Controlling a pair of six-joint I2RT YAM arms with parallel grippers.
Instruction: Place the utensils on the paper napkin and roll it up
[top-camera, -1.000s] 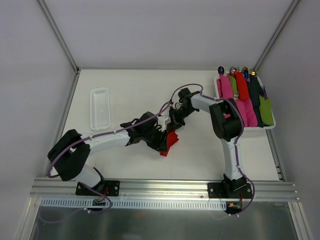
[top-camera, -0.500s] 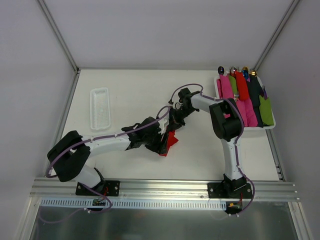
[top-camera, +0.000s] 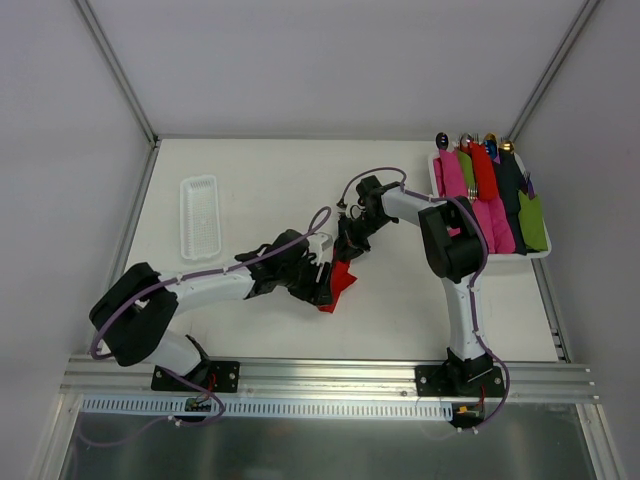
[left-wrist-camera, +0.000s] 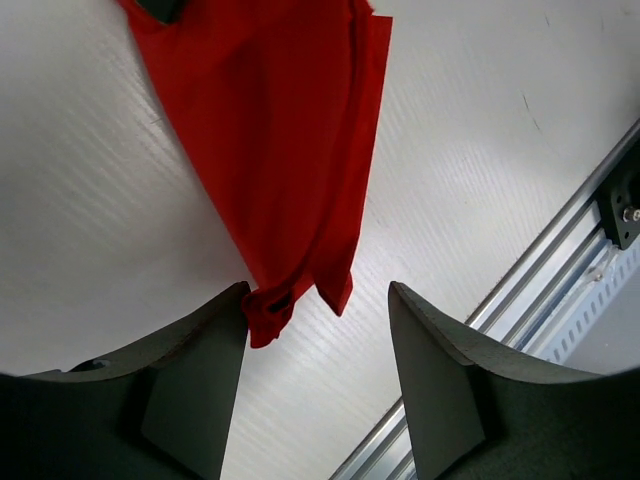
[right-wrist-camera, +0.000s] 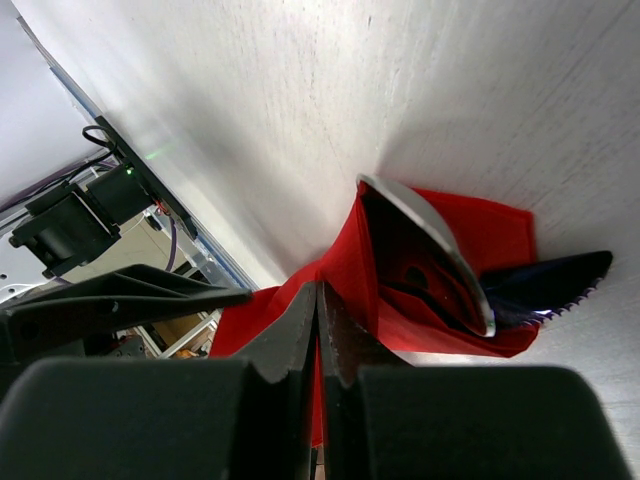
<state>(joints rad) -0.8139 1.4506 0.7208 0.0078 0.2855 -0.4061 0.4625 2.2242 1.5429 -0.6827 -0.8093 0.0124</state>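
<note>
The red paper napkin (top-camera: 341, 281) lies crumpled and partly folded at the table's middle. My right gripper (top-camera: 347, 252) is shut on the napkin's edge (right-wrist-camera: 352, 275) and lifts that part. A shiny silver utensil (right-wrist-camera: 430, 245) sits inside the fold, with a serrated dark tip (right-wrist-camera: 560, 275) poking out at the right. My left gripper (top-camera: 322, 288) is open beside the napkin; in the left wrist view the napkin (left-wrist-camera: 280, 150) hangs down to its jaws (left-wrist-camera: 318, 310), its lower tip touching the left finger (left-wrist-camera: 190, 370), not clamped.
A white ribbed tray (top-camera: 199, 213) stands at the far left. A white tray (top-camera: 540, 252) at the far right holds pink, red, green and dark rolled bundles (top-camera: 490, 195). The metal rail (top-camera: 320, 378) runs along the near edge.
My left gripper has barely moved at the napkin's near side. The right gripper has stayed shut on the napkin's edge.
</note>
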